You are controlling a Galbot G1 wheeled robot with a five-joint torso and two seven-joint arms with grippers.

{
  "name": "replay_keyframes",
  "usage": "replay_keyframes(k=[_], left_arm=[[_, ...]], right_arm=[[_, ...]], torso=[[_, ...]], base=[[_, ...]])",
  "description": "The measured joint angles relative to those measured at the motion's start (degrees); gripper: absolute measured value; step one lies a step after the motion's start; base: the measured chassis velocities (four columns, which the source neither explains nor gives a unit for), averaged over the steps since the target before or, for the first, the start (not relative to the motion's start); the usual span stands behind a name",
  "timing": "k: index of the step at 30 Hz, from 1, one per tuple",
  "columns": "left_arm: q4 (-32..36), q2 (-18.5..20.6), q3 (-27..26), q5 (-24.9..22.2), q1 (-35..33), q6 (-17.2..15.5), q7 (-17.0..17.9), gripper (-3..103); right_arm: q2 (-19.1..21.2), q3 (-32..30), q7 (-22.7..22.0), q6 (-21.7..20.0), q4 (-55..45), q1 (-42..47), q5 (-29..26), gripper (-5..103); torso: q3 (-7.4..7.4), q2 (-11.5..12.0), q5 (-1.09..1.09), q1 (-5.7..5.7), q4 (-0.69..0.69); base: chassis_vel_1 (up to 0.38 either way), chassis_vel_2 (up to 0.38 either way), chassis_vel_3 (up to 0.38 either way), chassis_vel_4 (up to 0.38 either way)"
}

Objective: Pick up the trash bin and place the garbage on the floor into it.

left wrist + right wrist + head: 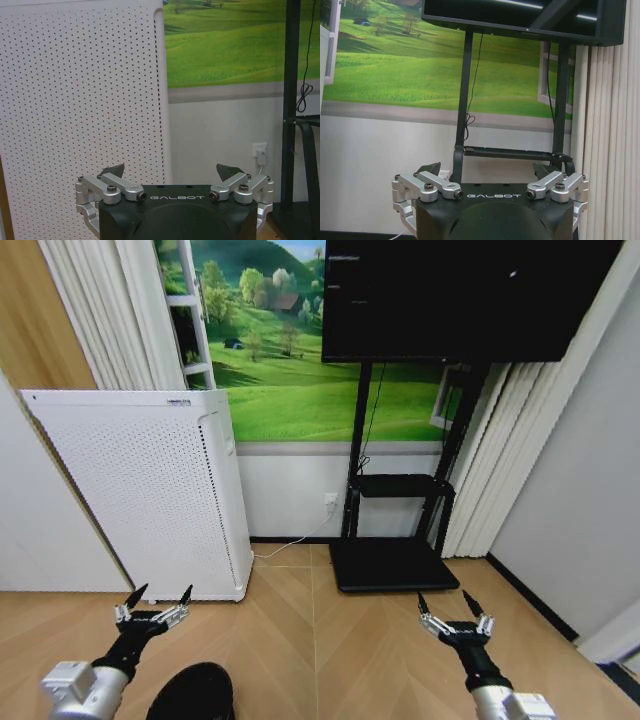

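Fingers wide on left gripper [153, 602] and right gripper [456, 612], both empty, low near floor [320, 640]. Trash bin, garbage unsighted. Risk: driving blind, arms clip white perforated cabinet [150, 490] or TV stand [395, 560].

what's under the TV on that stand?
Under the TV, a black shelf sits on the stand, its flat base on the floor. Shelf contents cannot be seen.

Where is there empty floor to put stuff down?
Bare wood floor lies between the left end effector and right end effector, both open. It is crowded further back: white perforated unit on the left, TV stand base ahead. A black object sits low left.
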State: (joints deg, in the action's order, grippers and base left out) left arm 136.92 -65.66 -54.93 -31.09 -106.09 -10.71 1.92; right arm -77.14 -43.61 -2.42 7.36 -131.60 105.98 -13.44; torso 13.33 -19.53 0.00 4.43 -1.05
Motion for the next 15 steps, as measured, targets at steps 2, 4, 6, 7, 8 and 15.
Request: replay_keyframes(k=[2, 4, 6, 7, 8, 15], left_arm=[[0.0, 0.0, 0.0, 0.0, 0.0, 0.0, 0.0, 100], [0.0, 0.0, 0.0, 0.0, 0.0, 0.0, 0.0, 100], [0.0, 0.0, 0.0, 0.0, 0.0, 0.0, 0.0, 100], [0.0, 0.0, 0.0, 0.0, 0.0, 0.0, 0.0, 100], [0.0, 0.0, 0.0, 0.0, 0.0, 0.0, 0.0, 100], [0.0, 0.0, 0.0, 0.0, 0.0, 0.0, 0.0, 100]], right_arm=[[0.0, 0.0, 0.0, 0.0, 0.0, 0.0, 0.0, 100], [0.0, 0.0, 0.0, 0.0, 0.0, 0.0, 0.0, 100], [0.0, 0.0, 0.0, 0.0, 0.0, 0.0, 0.0, 100], [0.0, 0.0, 0.0, 0.0, 0.0, 0.0, 0.0, 100], [0.0, 0.0, 0.0, 0.0, 0.0, 0.0, 0.0, 100], [0.0, 0.0, 0.0, 0.0, 0.0, 0.0, 0.0, 100]], torso=[[0.07, -0.1, 0.0, 0.03, 0.0], [0.32, -0.5, 0.0, 0.18, 0.0], [0.45, -0.7, 0.0, 0.26, 0.0], [0.6, -1.0, 0.0, 0.37, 0.0], [0.82, -1.3, 0.0, 0.51, 0.0], [1.96, -3.1, 0.0, 1.1, 0.0]], base=[[0.0, 0.0, 0.0, 0.0], [0.0, 0.0, 0.0, 0.0], [0.0, 0.0, 0.0, 0.0], [0.0, 0.0, 0.0, 0.0], [0.026, 0.056, -0.031, -0.039], [0.084, 0.084, -0.089, -0.097]])
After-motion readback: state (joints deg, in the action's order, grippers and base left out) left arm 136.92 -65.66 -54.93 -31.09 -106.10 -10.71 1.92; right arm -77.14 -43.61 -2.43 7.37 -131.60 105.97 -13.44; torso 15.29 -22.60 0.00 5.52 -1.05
